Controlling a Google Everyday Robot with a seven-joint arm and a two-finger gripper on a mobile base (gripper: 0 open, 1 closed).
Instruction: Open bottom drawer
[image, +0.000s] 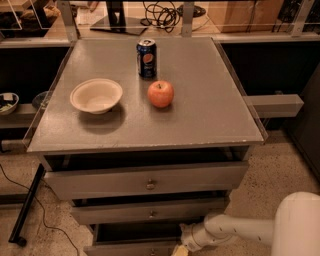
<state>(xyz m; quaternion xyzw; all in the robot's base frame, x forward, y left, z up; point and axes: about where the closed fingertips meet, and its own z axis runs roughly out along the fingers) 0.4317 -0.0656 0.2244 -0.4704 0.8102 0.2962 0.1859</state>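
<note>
bottom drawer (125, 249) being judged rigid, free-sliding, fairly light | hold being advised at front's centre | gripper (180, 248) being held against its right end, closure cannot be told

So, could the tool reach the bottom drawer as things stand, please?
Probably yes: the tool sits low beside the bottom drawer front, at its right end, and nothing visible lies between them.

SITE: lab or office test space | EVIDENCE: tangled cables (162, 11) and monitor stand (114, 19) on rear desk; speckled floor (282, 165); loose cord (47, 222) | ROBOT: gripper (181, 248) low, beside bottom drawer (125, 249).
</note>
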